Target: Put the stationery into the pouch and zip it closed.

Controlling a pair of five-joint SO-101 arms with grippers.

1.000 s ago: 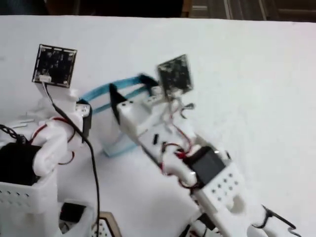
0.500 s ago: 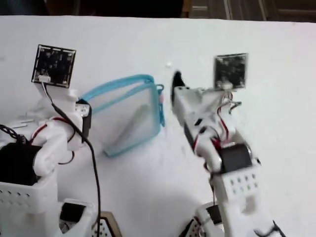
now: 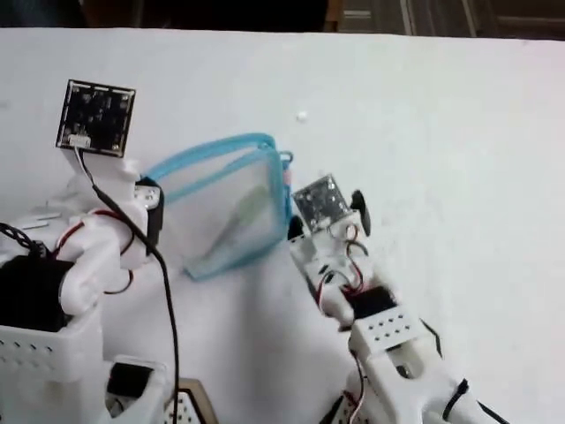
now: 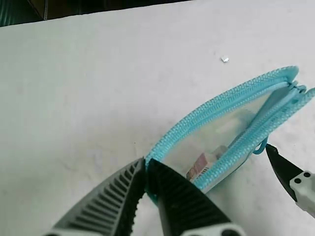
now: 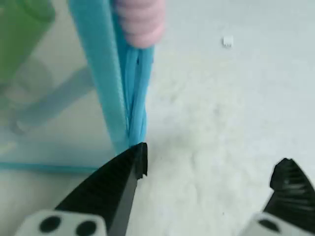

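Observation:
The clear pouch with a blue zipper edge lies on the white table, its mouth gaping in the left wrist view. Inside it lie a green item and a small pinkish block. My left gripper is shut on the pouch's near corner. My right gripper is open and low over the table at the pouch's other end. One black fingertip touches the blue seam. A pink ridged piece sits at that end of the zipper.
A tiny white scrap lies on the table beyond the pouch. The right arm's body stretches back toward the front edge. The left arm's base fills the front left corner. Bare white table spreads to the right.
The right arm lifted off the pouch, swung right, then came back and dropped to the pouch's right end. The left arm and the pouch stayed put.

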